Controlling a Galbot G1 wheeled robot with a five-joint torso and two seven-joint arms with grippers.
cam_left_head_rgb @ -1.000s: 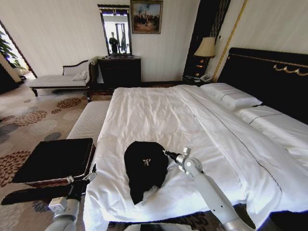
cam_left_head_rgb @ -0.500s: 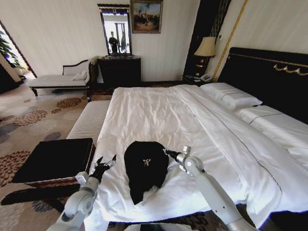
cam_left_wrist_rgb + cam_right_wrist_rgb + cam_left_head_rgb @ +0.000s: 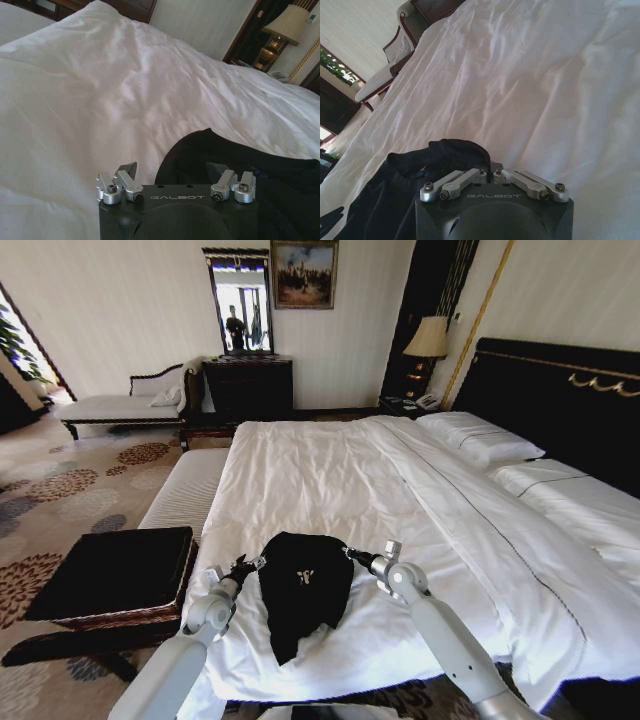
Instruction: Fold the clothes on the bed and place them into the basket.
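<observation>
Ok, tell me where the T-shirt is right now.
In the head view the T-shirt lies bunched on the bed near its foot edge, between the left gripper and the right gripper.

You have open white bed (image 3: 330, 480) beyond the crumpled T-shirt (image 3: 303, 585); the claws flank it, left claw (image 3: 243, 566) and right claw (image 3: 352, 555).

Pale grey tubular arms end in black "GALBOT"-marked pincer housings with screwed silver linkages.
</observation>
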